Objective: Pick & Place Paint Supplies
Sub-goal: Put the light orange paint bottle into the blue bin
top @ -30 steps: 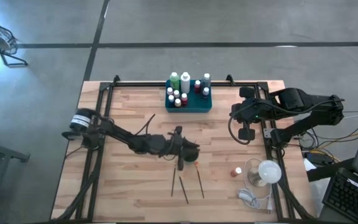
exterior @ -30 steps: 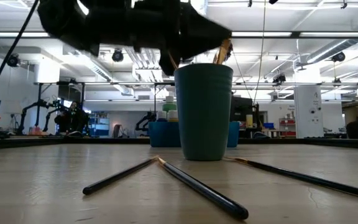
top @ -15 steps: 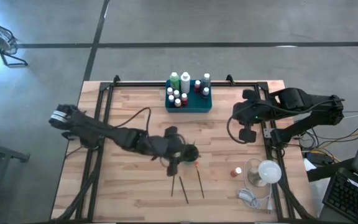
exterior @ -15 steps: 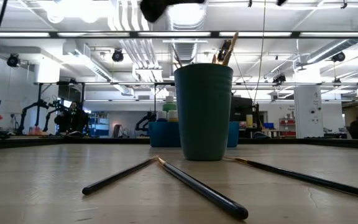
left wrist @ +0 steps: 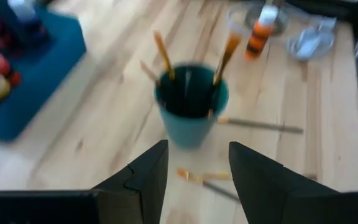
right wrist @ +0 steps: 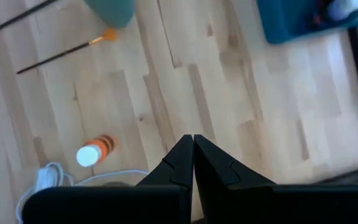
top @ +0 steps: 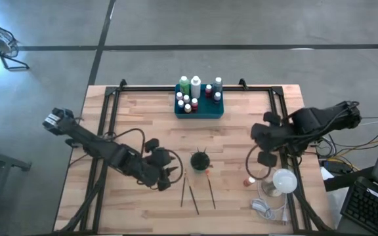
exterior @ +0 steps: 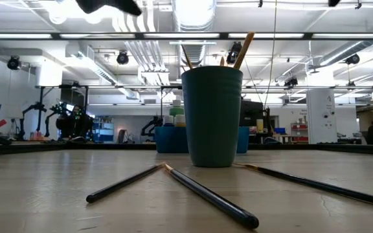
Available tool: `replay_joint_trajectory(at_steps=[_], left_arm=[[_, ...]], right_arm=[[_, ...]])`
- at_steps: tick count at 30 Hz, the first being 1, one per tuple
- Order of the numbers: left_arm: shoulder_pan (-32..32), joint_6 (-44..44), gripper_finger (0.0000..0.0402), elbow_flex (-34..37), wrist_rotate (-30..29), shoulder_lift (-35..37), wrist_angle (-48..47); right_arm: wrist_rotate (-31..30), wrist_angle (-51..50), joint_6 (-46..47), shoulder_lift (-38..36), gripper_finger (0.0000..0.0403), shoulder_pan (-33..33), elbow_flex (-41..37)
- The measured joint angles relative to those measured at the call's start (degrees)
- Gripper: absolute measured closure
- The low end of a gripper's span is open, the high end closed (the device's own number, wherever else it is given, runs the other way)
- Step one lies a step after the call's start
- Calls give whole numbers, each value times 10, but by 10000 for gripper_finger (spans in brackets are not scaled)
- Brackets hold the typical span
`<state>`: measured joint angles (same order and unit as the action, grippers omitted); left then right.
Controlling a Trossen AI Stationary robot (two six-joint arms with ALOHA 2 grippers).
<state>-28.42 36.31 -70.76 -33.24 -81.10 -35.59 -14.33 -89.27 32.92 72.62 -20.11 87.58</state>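
Note:
A dark green cup [top: 200, 160] stands mid-table with several paintbrushes [left wrist: 226, 53] upright in it, leaning on its rim. Three more paintbrushes [top: 193, 198] lie flat on the wood near the front edge. White-capped bottles [top: 195, 90] stand in the teal tray [top: 201, 112] at the far edge. An orange bottle [right wrist: 95, 151] stands upright at the right. My left gripper [top: 168, 176] hovers open and empty, left of the cup and raised, with the cup ahead of its fingers [left wrist: 143, 180]. My right gripper [right wrist: 192, 155] is shut and empty above the right side.
A round white object [top: 283, 181], a clear dish and a coiled white cable [top: 262, 207] sit at the near right corner. Black frame rails [top: 107, 111] run along the table's left and right sides. Bare wood lies between tray and cup.
My left gripper has drawn back from above the cup toward the table's left and near edge, rising out of the low view and tipping toward level. A brush that was at the gripper now leans in the cup. My right gripper has shifted toward the near edge.

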Motion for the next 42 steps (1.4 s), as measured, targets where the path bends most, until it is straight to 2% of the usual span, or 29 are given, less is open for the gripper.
replay_joint_trajectory(at_steps=[8,11,16,27,34,42], left_arm=[[-3,108,227,2,79,-19,-71],[-10,118,227,5,70,-19,-91],[-14,134,227,7,42,-19,-134],[-13,132,227,7,36,-19,-184],[-13,131,227,7,32,-19,-203],[-14,136,227,8,31,-19,-201]], right_arm=[[10,2,67,0,381,-30,-50],[16,45,78,2,363,-42,-76],[86,122,107,10,314,-53,-123],[82,168,135,80,201,-116,-165],[83,180,139,128,164,-157,-164],[88,181,142,156,137,-158,-165]])
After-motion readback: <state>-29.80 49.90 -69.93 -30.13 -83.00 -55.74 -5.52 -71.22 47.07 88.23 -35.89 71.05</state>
